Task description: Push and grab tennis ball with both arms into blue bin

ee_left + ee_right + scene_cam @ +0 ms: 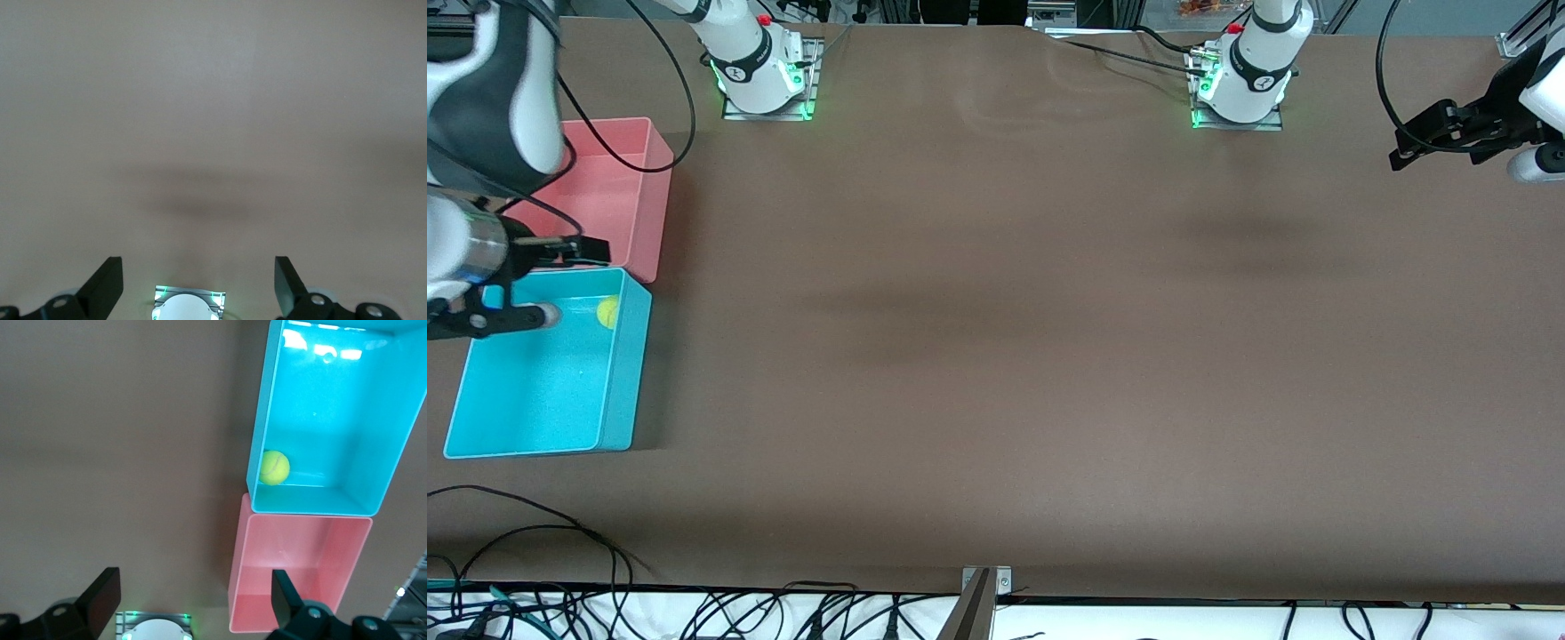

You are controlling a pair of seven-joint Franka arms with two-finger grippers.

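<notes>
Resting in the blue bin [534, 391], the tennis ball [607, 312] lies below the raised right claw [190, 603] — fingers wide, empty; left claw [199, 287] waits, wide, over bare worktop [1049, 356].

Front cam: we look down from high across the table [996, 356], facing both bases. Wrist cams look straight down; right shares the blue bin [373, 440] and pink bin [300, 573] with front [618, 373].

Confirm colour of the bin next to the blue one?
Pink bin; clearest in the right wrist view.
</notes>
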